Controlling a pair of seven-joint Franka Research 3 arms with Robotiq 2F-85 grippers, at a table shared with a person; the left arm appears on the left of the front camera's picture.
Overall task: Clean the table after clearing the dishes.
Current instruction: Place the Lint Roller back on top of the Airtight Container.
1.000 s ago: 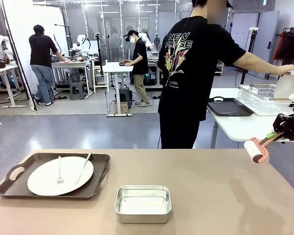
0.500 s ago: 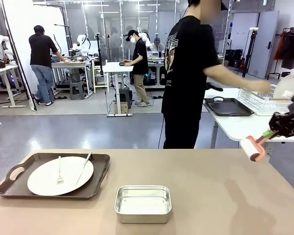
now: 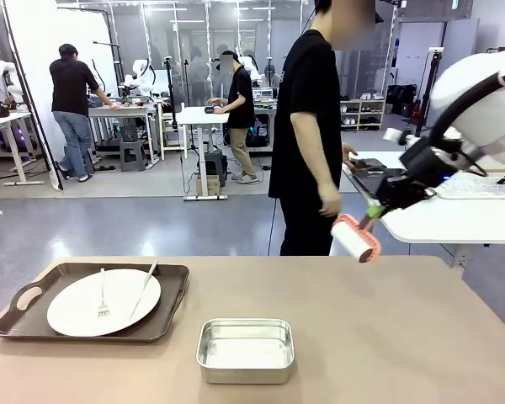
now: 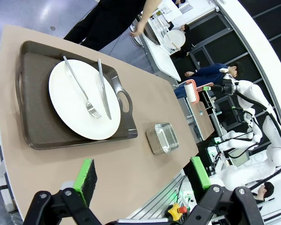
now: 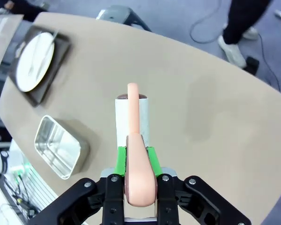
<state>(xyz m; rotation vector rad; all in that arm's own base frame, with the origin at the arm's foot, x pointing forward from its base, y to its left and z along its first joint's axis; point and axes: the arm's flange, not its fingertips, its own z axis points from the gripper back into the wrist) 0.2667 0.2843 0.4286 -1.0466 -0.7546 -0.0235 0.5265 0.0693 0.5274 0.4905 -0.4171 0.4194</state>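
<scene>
Front view, dishes: you have one white plate point(image 3: 76, 311) with a fork point(image 3: 102, 295) and a knife point(image 3: 144, 289) lying across it. It sits on a dark handled tray point(image 3: 172, 295) by the left edge of the tabletop point(image 3: 387, 337).
Dishes against right jaws: well apart. The tray is at the left edge, and the jaws are raised over the right half of the far edge.
Right jaws: clamped tight on the pink handle point(image 5: 136, 173) of a lint roller point(image 3: 356, 238). In the right wrist view a green pad point(image 5: 121, 159) presses each side of the handle. The white drum point(image 5: 131, 126) points away from the jaws and is held in the air above the tabletop.
Dishes against left jaws: in the left wrist view the tray lies well ahead of the jaws, with the plate flat on it.
Left jaws: spread as wide as they go and holding nothing, with the green pads point(image 4: 87, 174) far apart above the tabletop.
Steel pan point(image 3: 245, 323): by the near edge at about the middle, right of the tray and clear of it.
Person point(image 3: 307, 126): stands side-on beyond the far edge, with one hand point(image 3: 328, 202) hanging near the roller, apart from it.
</scene>
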